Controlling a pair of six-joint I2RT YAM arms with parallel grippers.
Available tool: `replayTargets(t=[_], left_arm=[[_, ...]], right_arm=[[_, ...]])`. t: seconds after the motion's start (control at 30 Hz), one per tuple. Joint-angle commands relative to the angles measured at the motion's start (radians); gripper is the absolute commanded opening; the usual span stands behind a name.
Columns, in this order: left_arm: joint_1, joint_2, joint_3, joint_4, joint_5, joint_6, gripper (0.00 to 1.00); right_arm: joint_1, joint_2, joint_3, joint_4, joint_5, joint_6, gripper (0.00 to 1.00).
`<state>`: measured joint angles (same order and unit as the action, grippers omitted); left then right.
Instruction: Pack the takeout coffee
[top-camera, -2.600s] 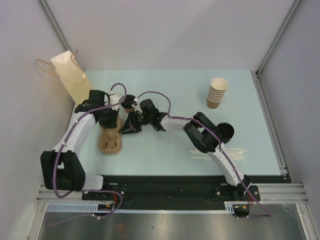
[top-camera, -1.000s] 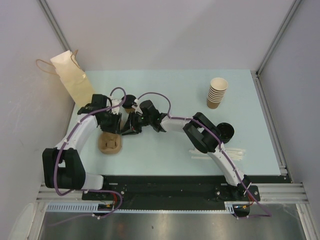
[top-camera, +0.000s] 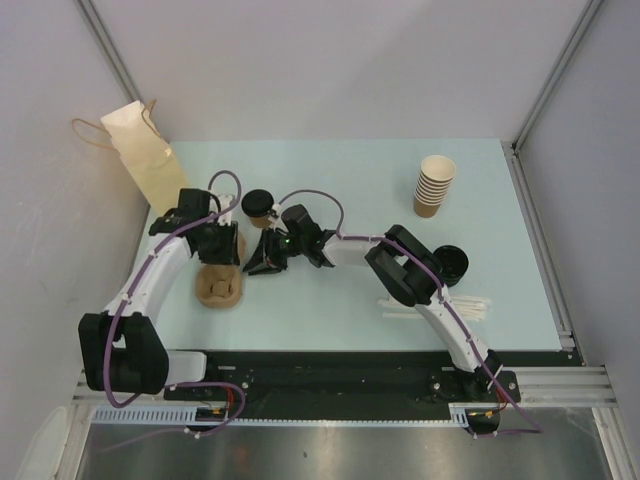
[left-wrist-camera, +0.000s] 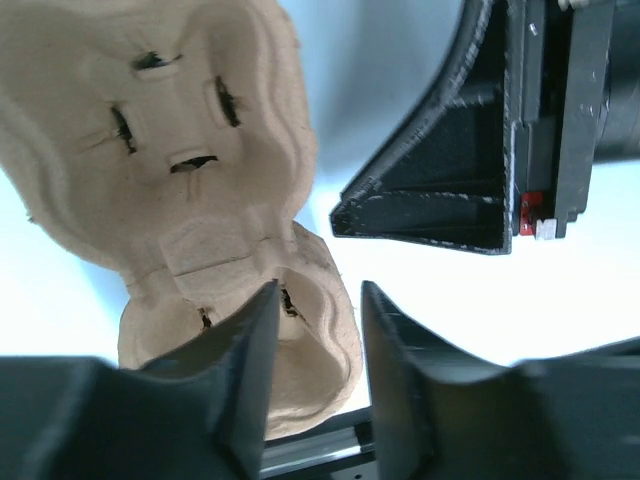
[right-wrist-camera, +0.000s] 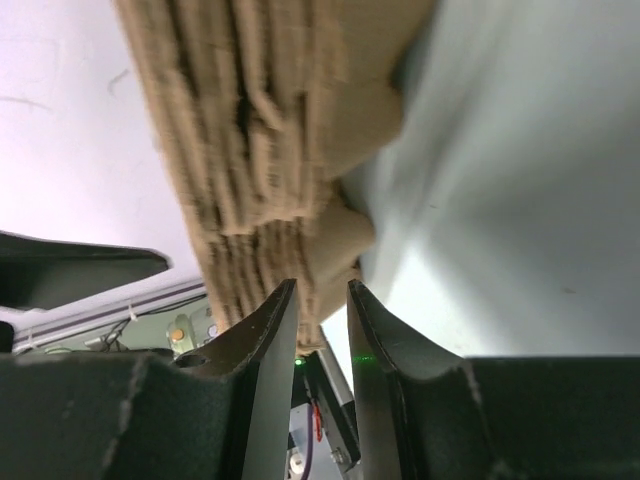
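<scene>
The takeout coffee (top-camera: 258, 203), a small tan cup with a black lid, stands upright on the table, free of both grippers. Just in front of it lies a stack of tan pulp cup carriers (top-camera: 220, 287). My left gripper (top-camera: 222, 252) hangs over the stack's far end. In the left wrist view it (left-wrist-camera: 315, 295) is open, its jaws astride a rim of the top carrier (left-wrist-camera: 200, 150). My right gripper (top-camera: 258, 264) points at the stack from the right. Its jaws (right-wrist-camera: 320, 295) stand narrowly open, with the layered side of the stack (right-wrist-camera: 270, 130) just beyond the tips.
A tan paper bag (top-camera: 145, 155) with handles leans at the table's back left corner. A stack of lidless paper cups (top-camera: 433, 185) stands at the back right. Black lids (top-camera: 450, 262) and white sticks (top-camera: 440, 310) lie beside the right arm.
My left gripper has drawn slightly left, so the coffee's lid now shows fully. The right gripper has shifted a little toward the near edge. The carrier stack has stayed put.
</scene>
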<state>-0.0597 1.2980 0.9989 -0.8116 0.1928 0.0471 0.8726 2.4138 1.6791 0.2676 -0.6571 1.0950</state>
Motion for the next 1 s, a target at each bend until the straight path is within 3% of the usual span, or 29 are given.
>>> replayTargets(t=[0.0,0.07,0.2,0.97], left_arm=[[-0.008,-0.005,0.015,0.037,-0.082,-0.144,0.38],[-0.006,0.014,0.018,0.037,-0.092,-0.182,0.29],[-0.009,0.023,0.015,0.045,-0.072,-0.211,0.27],[-0.015,0.092,-0.005,0.092,-0.125,-0.202,0.24]], right_arm=[[-0.003,-0.065,-0.015,0.032,0.025,-0.017,0.32],[-0.003,-0.064,-0.015,0.033,0.027,-0.014,0.32],[-0.004,-0.067,-0.018,0.032,0.03,-0.015,0.32],[-0.012,-0.051,-0.001,0.044,0.022,-0.004,0.32]])
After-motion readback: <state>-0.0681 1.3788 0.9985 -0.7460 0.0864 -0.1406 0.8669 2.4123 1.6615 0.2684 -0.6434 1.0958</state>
